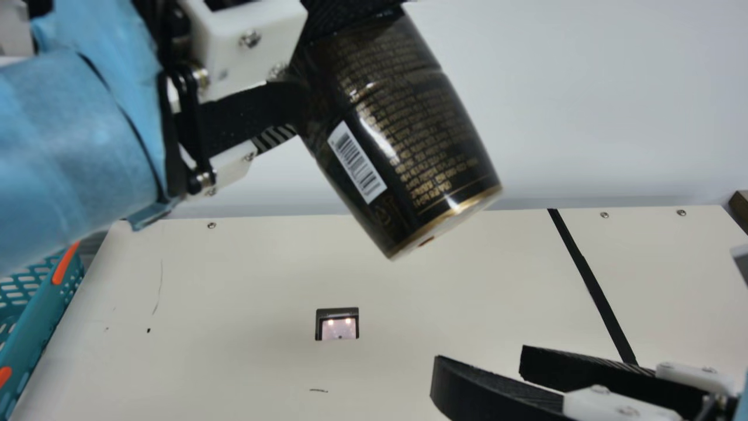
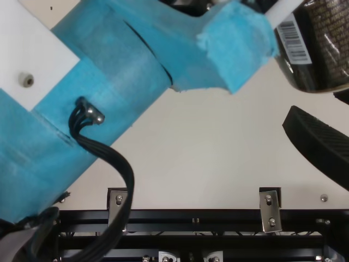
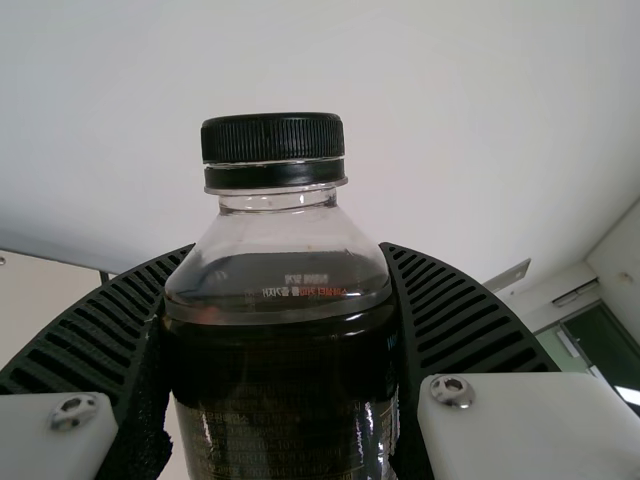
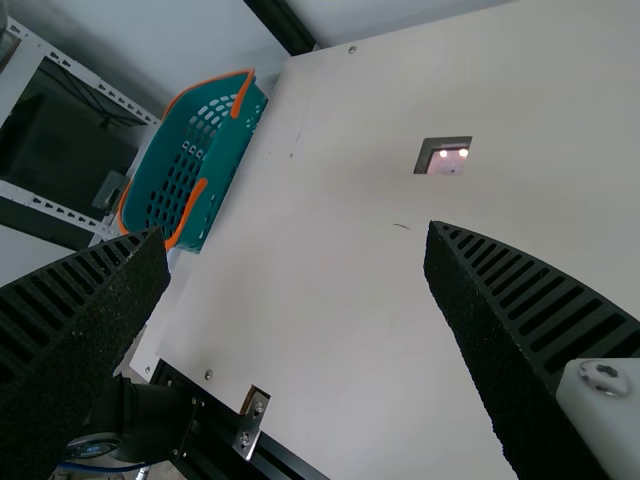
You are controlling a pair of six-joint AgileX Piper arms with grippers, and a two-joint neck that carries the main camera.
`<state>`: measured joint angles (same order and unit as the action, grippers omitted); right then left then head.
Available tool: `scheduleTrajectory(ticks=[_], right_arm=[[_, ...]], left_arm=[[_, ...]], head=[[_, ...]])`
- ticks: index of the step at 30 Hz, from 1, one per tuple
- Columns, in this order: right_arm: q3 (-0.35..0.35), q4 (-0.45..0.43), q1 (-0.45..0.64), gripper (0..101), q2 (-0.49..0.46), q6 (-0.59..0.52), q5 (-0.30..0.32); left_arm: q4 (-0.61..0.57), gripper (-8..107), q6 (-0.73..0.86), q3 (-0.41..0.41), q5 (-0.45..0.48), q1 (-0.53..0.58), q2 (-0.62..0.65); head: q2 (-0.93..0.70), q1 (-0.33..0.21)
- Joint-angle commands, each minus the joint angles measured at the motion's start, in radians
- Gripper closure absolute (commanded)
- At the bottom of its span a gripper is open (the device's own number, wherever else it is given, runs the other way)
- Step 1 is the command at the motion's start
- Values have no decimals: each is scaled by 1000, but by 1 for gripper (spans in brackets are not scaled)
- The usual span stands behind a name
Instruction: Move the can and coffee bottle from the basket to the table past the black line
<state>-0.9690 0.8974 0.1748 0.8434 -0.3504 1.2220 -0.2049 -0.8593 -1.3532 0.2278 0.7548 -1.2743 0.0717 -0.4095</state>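
Observation:
In the main view my left gripper [image 1: 301,76] is shut on the dark coffee bottle [image 1: 403,140], raised above the table and tilted, its base down toward the right. The left wrist view has the bottle's black-capped neck and dark body [image 3: 282,350] between the two fingers of the left gripper [image 3: 288,260]. The bottle's lower part [image 2: 322,54] is at the top view's upper right. My right gripper [image 1: 482,368] stands open, low at the main view's right; its fingers are apart with nothing between them in the right wrist view [image 4: 297,238]. The black line [image 1: 591,280] crosses the table's right part.
The teal basket with orange handles [image 4: 222,170] stands by the table's far-left side, its rim [image 1: 36,321] at the main view's left edge. A small dark-framed opening [image 1: 338,325] is set in the cream table [image 1: 234,280]. Black rails [image 2: 180,228] run along the near edge.

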Motion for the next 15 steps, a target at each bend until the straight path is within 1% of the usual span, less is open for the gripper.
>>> scheduleTrajectory(ticks=[1,4,5,8,15], right_arm=[[0,0,0,0,0,0,0],[0,0,0,0,0,0,0],[0,0,0,0,0,0,0],[0,0,0,0,0,0,0],[0,0,0,0,0,0,0]], left_arm=[[0,89,0,0,0,0,0],[0,89,0,0,0,0,0],[-34,89,34,0,1,-7,0],[-47,89,44,-2,5,-9,-2],[-130,89,101,-33,21,-5,-11]], head=[[9,-27],[9,-27],[9,-27],[9,-27],[9,-27]])
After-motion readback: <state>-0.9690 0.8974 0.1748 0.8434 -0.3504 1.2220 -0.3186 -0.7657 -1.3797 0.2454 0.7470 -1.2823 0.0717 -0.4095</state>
